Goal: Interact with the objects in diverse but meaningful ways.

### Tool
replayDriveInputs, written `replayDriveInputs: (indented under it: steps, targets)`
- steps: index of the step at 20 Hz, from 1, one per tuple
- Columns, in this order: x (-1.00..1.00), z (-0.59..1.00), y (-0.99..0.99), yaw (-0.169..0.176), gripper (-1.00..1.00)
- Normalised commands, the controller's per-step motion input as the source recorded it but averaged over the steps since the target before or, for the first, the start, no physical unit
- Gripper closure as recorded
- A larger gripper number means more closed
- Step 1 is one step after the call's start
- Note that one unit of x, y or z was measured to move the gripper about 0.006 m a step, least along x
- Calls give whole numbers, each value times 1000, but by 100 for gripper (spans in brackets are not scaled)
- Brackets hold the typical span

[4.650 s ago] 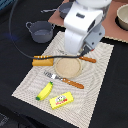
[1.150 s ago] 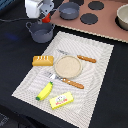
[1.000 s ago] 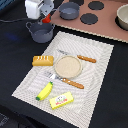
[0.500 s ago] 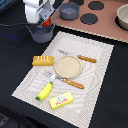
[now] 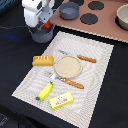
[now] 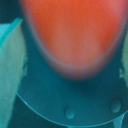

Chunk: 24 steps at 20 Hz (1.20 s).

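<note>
— Where is your hand (image 5: 45, 24) right now?

— Far back on the exterior view's left, just above the nearer grey-blue round pot (image 5: 42, 34). My fingers are closed on the round red toy tomato (image 5: 46, 23); in the wrist view the tomato (image 6: 75, 35) fills most of the picture, blurred, with the pot's grey-blue inside (image 6: 70, 100) right under it.

— Is the tomato touching the pot?

— I cannot tell; it sits at the pot's mouth.

— And the other things?

— A second grey-blue pot (image 5: 69, 10) stands further back, to the right. On the pale striped cloth mat (image 5: 100, 70) lie the orange-yellow toy bread loaf (image 5: 43, 60) at the left edge, a round tan plate (image 5: 67, 66) in the middle, a green-tipped yellow toy banana (image 5: 45, 90) nearer, and a yellow box with a red label (image 5: 61, 101) just beside the banana. The mat lies on the dark surface (image 5: 15, 60).
</note>
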Motion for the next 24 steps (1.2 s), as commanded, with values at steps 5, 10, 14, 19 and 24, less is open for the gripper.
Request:
replayDriveInputs:
  steps: [5, 10, 14, 19, 24]
  targets:
    - [-231, 143, -37, 0, -100]
    - [-58, 928, -89, -38, -100]
    - [84, 856, -208, -8, -100]
    - [432, 483, -356, -6, -100]
    - [586, 373, -540, -24, -100]
